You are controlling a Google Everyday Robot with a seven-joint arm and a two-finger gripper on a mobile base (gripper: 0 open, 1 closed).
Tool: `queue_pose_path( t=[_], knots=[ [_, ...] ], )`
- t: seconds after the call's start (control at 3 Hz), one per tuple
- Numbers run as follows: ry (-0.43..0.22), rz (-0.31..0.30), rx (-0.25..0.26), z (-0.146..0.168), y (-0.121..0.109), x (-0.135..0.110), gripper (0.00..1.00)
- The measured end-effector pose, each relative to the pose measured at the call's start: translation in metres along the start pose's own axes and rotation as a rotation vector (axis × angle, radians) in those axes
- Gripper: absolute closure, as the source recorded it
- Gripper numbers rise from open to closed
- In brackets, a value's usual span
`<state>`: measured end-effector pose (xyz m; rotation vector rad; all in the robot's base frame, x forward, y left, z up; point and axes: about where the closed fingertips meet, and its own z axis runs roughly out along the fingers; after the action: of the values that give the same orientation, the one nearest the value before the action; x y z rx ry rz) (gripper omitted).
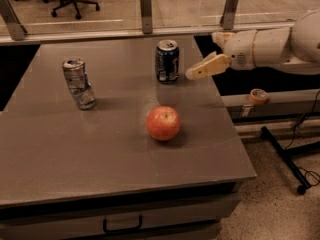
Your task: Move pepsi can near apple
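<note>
The pepsi can (167,61) is dark blue with a silver top and stands upright at the back middle of the grey table (60,154). The red-orange apple (163,123) sits in front of the can, about a can's height closer to me. My gripper (204,55) comes in from the right at the can's height, just right of the can and not touching it. Its fingers are spread apart, and the lower tan fingertip (191,74) is closest to the can. The gripper holds nothing.
A crushed silver can (79,83) stands at the back left of the table. A glass railing with metal posts (145,8) runs behind the table. A roll of tape (258,96) lies on a ledge to the right, with a black stand leg (282,154) on the floor.
</note>
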<state>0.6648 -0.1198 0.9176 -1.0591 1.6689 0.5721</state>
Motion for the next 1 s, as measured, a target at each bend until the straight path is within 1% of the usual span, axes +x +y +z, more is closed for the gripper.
queue_pose_path(
  t=[0.33,0.67,1.0],
  knots=[
    [-0.030,0.023,-0.022,0.021,0.002,0.001,0.00],
    [-0.085,0.031,-0.045,0.042,0.003,-0.006,0.00],
    [-0.133,0.033,-0.101,0.064,0.012,-0.011,0.00]
  ],
)
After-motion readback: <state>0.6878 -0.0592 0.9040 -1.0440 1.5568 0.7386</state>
